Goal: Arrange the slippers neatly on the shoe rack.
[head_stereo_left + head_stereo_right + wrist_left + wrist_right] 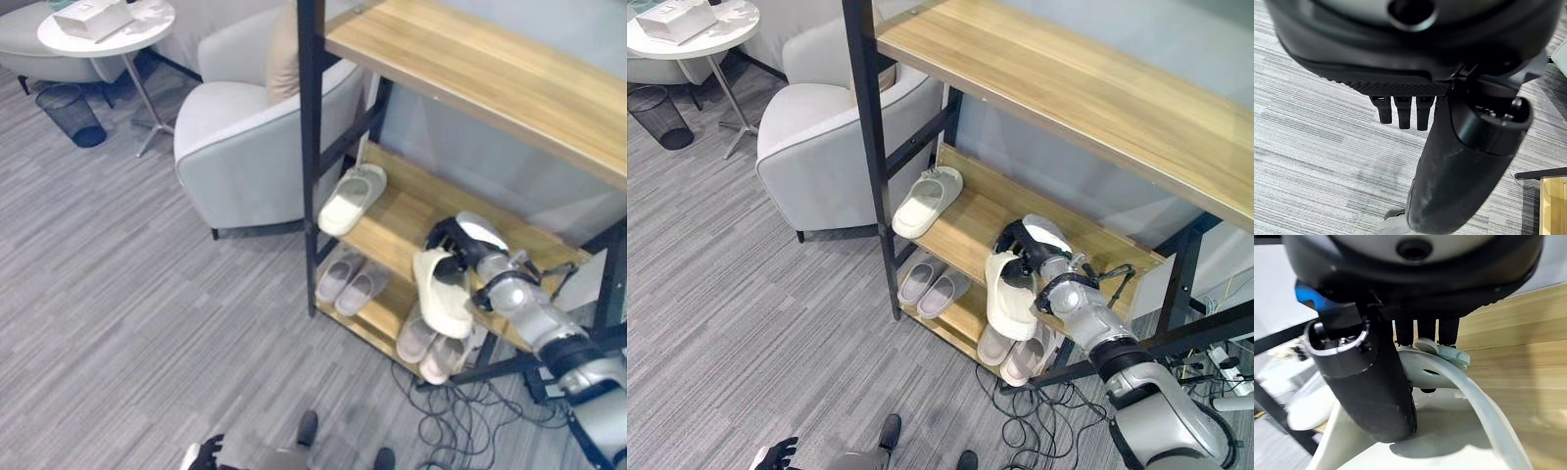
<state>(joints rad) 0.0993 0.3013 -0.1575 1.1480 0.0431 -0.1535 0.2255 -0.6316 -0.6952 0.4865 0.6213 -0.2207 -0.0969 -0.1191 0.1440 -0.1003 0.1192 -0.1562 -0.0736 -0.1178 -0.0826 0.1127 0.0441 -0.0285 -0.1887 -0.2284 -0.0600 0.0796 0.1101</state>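
— Right hand?
— Reaching in from lower right over the middle shelf of the rack, arm stretched forward, wrist bent down. Clamped on a cream slipper: thumb inside the foot opening, fingers curled behind the strap. Slipper hanging tilted, toe down, at the shelf's front edge, partly off it.
— Other slippers?
— One cream slipper lying flat at the left end of the same shelf, well apart from the held one. Two pale pairs on the bottom shelf: one pair to the left, one pair below the held slipper.
— Left hand?
— Hanging low over grey floor, fingers straight, holding nothing.
— Surroundings?
— Armchair just left of the rack; round table and bin beyond.
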